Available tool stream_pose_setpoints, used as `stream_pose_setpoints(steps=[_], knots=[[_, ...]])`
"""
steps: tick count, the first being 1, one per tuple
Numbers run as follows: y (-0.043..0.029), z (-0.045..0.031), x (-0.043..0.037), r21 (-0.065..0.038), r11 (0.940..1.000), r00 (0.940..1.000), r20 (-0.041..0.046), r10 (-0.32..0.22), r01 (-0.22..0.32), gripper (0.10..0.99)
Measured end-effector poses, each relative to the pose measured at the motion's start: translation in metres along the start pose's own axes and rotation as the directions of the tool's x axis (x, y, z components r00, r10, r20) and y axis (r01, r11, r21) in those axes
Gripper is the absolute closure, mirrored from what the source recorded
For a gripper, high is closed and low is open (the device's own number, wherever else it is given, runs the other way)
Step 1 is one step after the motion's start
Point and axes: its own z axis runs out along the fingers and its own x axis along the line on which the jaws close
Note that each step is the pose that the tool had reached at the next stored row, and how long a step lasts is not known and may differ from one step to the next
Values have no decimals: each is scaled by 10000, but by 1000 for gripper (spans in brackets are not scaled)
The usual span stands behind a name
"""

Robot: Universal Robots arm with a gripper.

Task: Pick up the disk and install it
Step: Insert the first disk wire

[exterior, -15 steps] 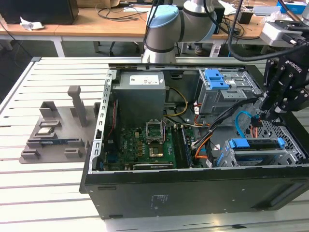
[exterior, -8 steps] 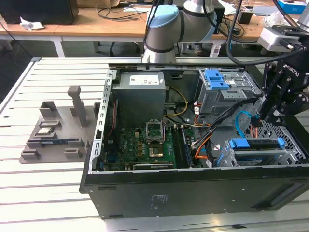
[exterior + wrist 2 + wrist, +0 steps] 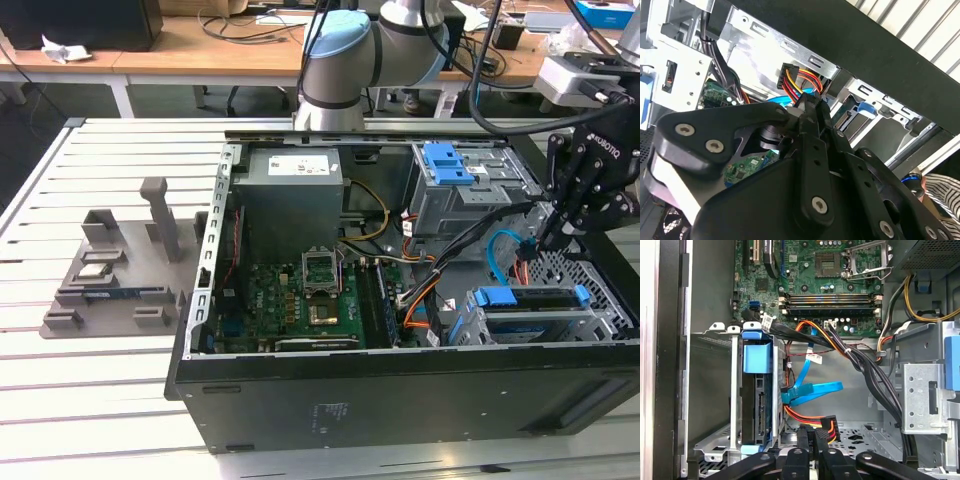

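Observation:
The disk (image 3: pixel 535 303) sits edge-up in the lower grey drive cage (image 3: pixel 600 310) at the front of the open computer case, on the exterior view's right, with its blue carrier handle at one end. The first wrist view shows the disk (image 3: pixel 761 410) in the cage slot under its blue handle (image 3: pixel 757 359). My gripper (image 3: pixel 548 240) hangs inside the case just behind that cage, apart from the disk. Its black fingers hold a black power connector (image 3: pixel 828 426) with red, yellow and orange wires.
A blue flat cable (image 3: pixel 810 390) and black cable bundles (image 3: pixel 865 370) cross the space by the gripper. The upper drive cage with a fixed blue bracket (image 3: pixel 447 163), the motherboard (image 3: pixel 300 300) and the power supply (image 3: pixel 293 185) are in the case. A grey parts fixture (image 3: pixel 110 270) lies outside, left.

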Motion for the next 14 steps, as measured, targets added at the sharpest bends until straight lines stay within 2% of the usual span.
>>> stream_pose_setpoints(steps=[4, 7, 10, 13, 14], knots=[[0, 0, 0, 0, 10000, 10000, -8, 0, 0, 918], [69, 9, 58, 0, 10000, 10000, -8, 0, 0, 918], [104, 21, 152, 0, 10000, 10000, -8, 0, 0, 918], [110, 36, 306, 0, 10000, 10000, -9, -1, 1, 918], [112, 45, 381, 1, 10000, 10000, -9, -1, 1, 918]])
